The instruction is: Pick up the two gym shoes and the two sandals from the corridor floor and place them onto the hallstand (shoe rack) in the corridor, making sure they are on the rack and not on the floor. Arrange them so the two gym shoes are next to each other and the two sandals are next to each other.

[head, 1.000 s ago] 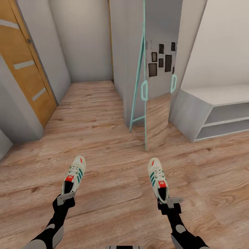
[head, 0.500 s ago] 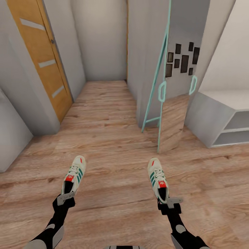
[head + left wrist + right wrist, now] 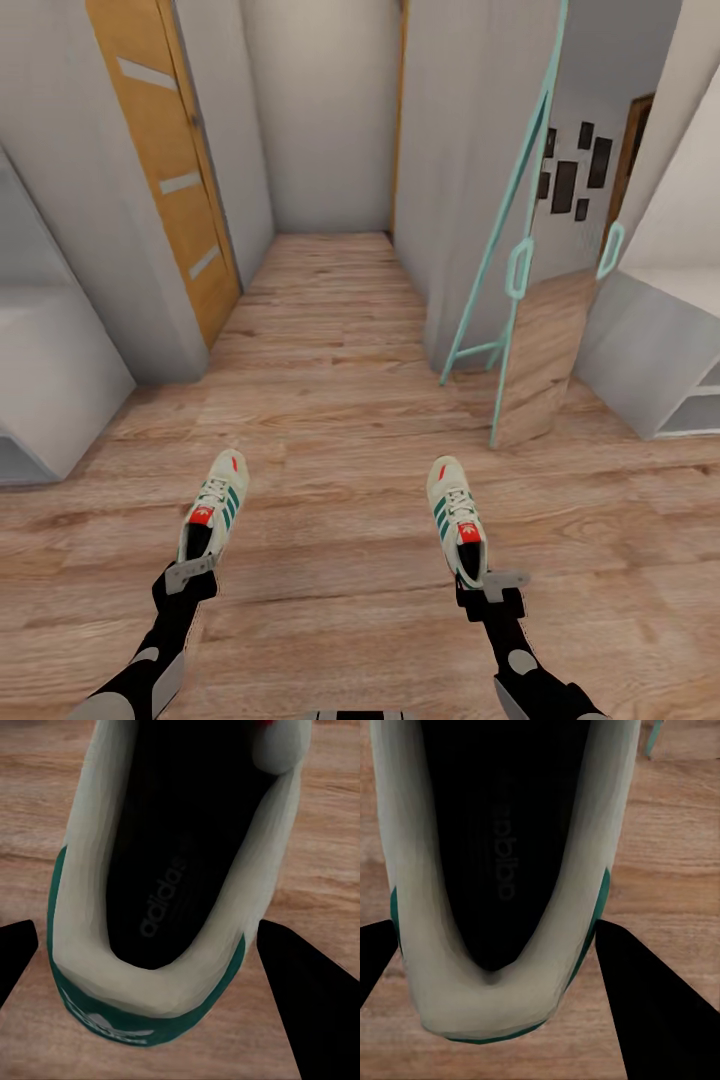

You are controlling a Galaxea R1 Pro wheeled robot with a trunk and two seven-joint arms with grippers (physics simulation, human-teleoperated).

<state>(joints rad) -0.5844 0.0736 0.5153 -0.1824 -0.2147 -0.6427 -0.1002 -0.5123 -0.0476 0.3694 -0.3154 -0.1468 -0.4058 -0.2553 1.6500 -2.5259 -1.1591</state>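
Shoes in both claws, rack off to the right

We grip one gym shoe per claw by the heel: left gripper [image 3: 190, 573] clenched on the left gym shoe [image 3: 213, 504], right gripper [image 3: 488, 583] on the right gym shoe [image 3: 456, 518], toes pointing forward above the corridor floor [image 3: 330, 420]. A white shelf unit [image 3: 665, 365] stands far right, nearer our right arm; whether it is the hallstand we cannot tell.

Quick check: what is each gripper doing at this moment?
Left gripper: closed on the heel of one gym shoe.
Right gripper: closed on the heel of the other gym shoe.
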